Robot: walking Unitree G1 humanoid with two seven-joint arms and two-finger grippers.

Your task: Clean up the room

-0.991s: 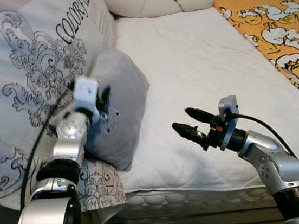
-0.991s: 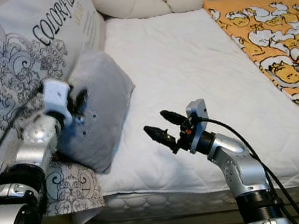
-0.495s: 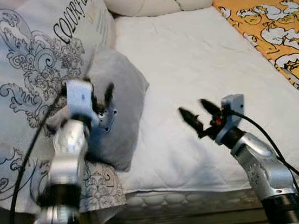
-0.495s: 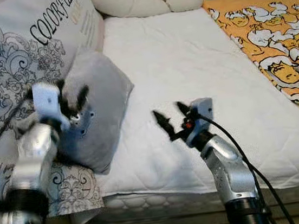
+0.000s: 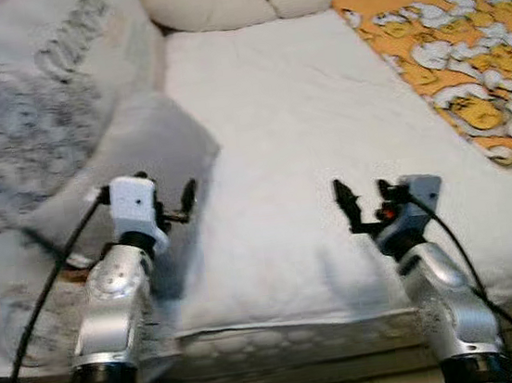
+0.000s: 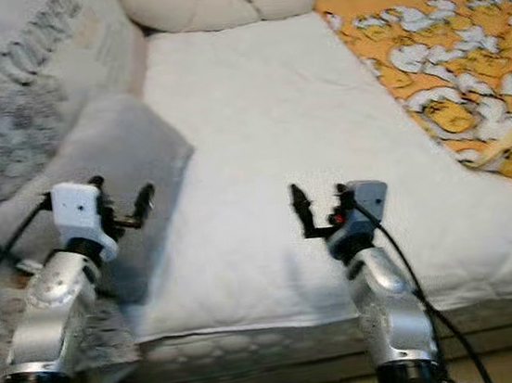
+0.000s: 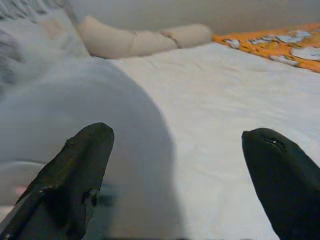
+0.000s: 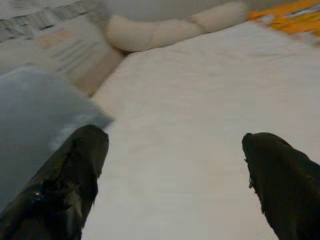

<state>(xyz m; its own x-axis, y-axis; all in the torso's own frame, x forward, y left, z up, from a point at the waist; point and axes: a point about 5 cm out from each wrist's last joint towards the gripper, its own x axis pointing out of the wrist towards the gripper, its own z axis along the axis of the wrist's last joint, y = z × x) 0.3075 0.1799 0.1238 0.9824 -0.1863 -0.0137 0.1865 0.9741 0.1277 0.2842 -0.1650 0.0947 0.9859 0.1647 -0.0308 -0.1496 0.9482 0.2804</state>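
Observation:
A grey pillow (image 5: 136,164) lies at the left edge of the white mattress (image 5: 285,122), leaning on a big patterned cushion (image 5: 24,126). My left gripper (image 5: 167,191) hovers just in front of the grey pillow's near corner, open and holding nothing. In the left wrist view the pillow (image 7: 100,130) sits between and beyond the spread fingers (image 7: 75,175). My right gripper (image 5: 364,199) is raised over the mattress's front part, open and empty, pointing toward the head of the bed. The right wrist view looks across the bare sheet (image 8: 190,125).
A cream knotted bolster (image 5: 224,4) lies at the head of the bed. An orange cartoon-print blanket (image 5: 465,63) covers the right side. The mattress's front edge (image 5: 301,331) runs just below both grippers. The picture is blurred.
The camera has shifted. My left gripper has drawn back from the grey pillow's face to its near corner. My right gripper has swung from pointing left to pointing up the bed.

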